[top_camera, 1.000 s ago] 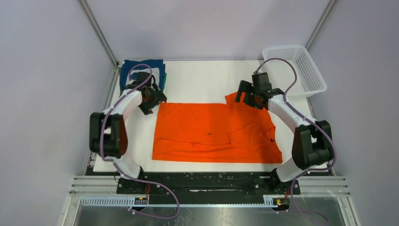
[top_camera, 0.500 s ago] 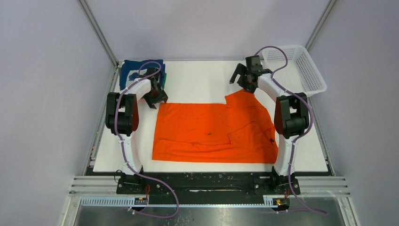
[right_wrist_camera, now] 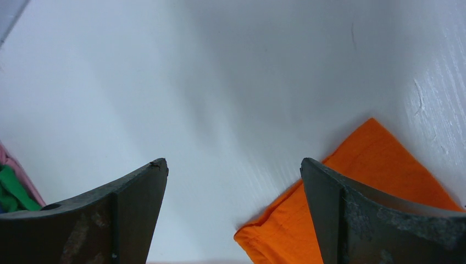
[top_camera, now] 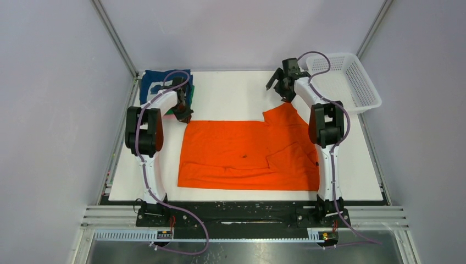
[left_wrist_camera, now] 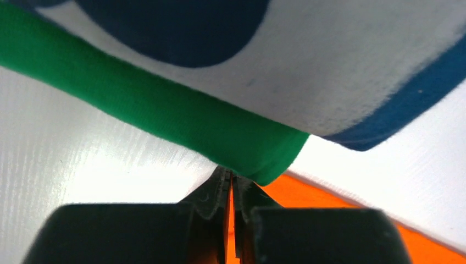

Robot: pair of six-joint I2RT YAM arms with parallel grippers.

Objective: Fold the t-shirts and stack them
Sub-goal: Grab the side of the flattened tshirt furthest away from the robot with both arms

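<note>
The orange shirt (top_camera: 242,154) lies flat on the white table (top_camera: 236,91). At its far left corner the left gripper (left_wrist_camera: 231,177) is closed; I cannot tell whether it pinches cloth. Just beyond, a navy shirt (top_camera: 149,88) lies on a green shirt (left_wrist_camera: 165,110). The right gripper (right_wrist_camera: 233,165) hangs wide open just past the sleeve tip, near the basket (top_camera: 357,82).

- The orange t-shirt (top_camera: 247,154) is plain bright orange.
- The navy t-shirt (top_camera: 149,80) is dark blue with a white print.
- The green t-shirt (left_wrist_camera: 165,115) is solid green.
- The pink t-shirt (right_wrist_camera: 5,155) shows as a pale pink sliver.
- The basket (top_camera: 351,82) is white mesh.
- The table (top_camera: 231,93) is white.
- The left arm (top_camera: 144,132) and right arm (top_camera: 324,124) are white and black, with purple cables (top_camera: 192,225).
- The left gripper (left_wrist_camera: 231,187) and right gripper (right_wrist_camera: 233,165) are black.
</note>
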